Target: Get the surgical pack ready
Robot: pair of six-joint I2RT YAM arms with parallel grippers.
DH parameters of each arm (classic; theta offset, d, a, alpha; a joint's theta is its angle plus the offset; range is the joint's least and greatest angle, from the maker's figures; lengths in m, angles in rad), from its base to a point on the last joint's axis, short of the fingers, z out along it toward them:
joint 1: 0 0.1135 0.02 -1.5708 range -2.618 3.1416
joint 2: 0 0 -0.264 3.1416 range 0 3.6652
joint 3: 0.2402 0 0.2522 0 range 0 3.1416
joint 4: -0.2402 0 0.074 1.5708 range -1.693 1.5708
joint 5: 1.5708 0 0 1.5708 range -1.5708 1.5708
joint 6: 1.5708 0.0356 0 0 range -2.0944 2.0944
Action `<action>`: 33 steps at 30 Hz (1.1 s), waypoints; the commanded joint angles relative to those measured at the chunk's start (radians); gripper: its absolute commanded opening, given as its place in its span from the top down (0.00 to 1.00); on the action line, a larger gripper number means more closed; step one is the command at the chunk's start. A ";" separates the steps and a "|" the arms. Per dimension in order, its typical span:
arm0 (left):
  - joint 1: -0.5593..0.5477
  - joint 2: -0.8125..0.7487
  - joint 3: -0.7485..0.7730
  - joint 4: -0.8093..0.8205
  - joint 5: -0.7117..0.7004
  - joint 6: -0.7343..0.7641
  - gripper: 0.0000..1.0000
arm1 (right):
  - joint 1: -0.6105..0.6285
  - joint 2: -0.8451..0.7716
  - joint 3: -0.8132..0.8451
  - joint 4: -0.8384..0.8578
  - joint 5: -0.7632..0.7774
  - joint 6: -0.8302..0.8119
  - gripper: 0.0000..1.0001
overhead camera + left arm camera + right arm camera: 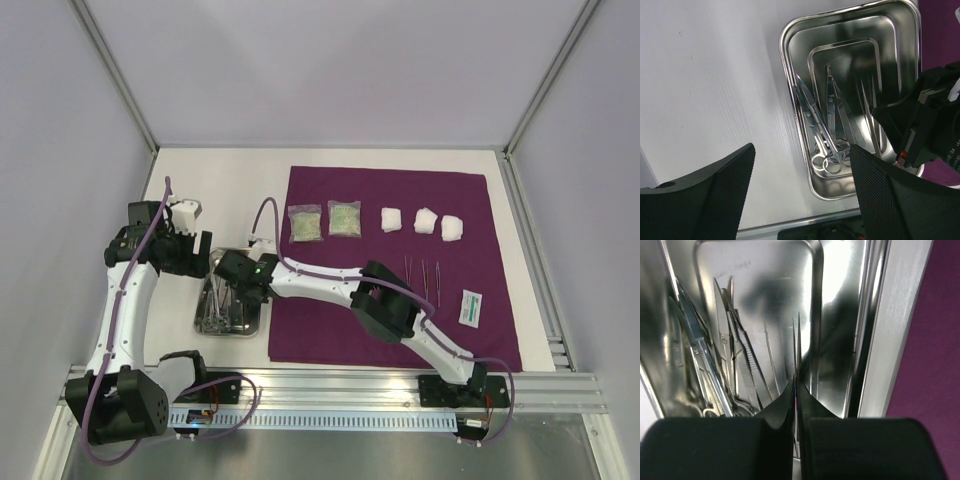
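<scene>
Both fingers of the right gripper (796, 390) were clamped together on the tweezers (796, 340) inside the steel tray (845, 65), beside the scissors (812, 117). The left gripper (801, 150) hung above the white table, just left of the tray, fingers fully spread, holding nothing. The tray sat just left of the purple sheet (320, 345).

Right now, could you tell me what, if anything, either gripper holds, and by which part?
The right gripper has its jaws shut on the tweezers, by the shaft, tips sticking out over the steel tray. The left gripper is open, holding nothing.
</scene>
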 commanded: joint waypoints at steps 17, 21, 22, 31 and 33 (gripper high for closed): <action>0.004 0.012 0.000 0.021 0.006 -0.019 0.15 | 0.004 0.034 0.093 0.003 0.007 0.015 0.85; 0.004 0.010 0.002 0.020 0.011 -0.016 0.15 | 0.004 0.011 0.092 0.029 0.011 -0.008 0.85; 0.004 0.010 0.002 0.018 0.011 -0.016 0.15 | 0.004 0.002 0.090 0.038 0.014 -0.014 0.85; 0.004 -0.005 0.035 -0.015 -0.011 -0.011 0.15 | 0.007 -0.332 -0.230 0.414 0.113 -0.346 0.83; 0.004 -0.027 0.043 -0.029 -0.011 -0.002 0.15 | 0.001 -0.470 -0.330 0.486 0.154 -0.425 0.81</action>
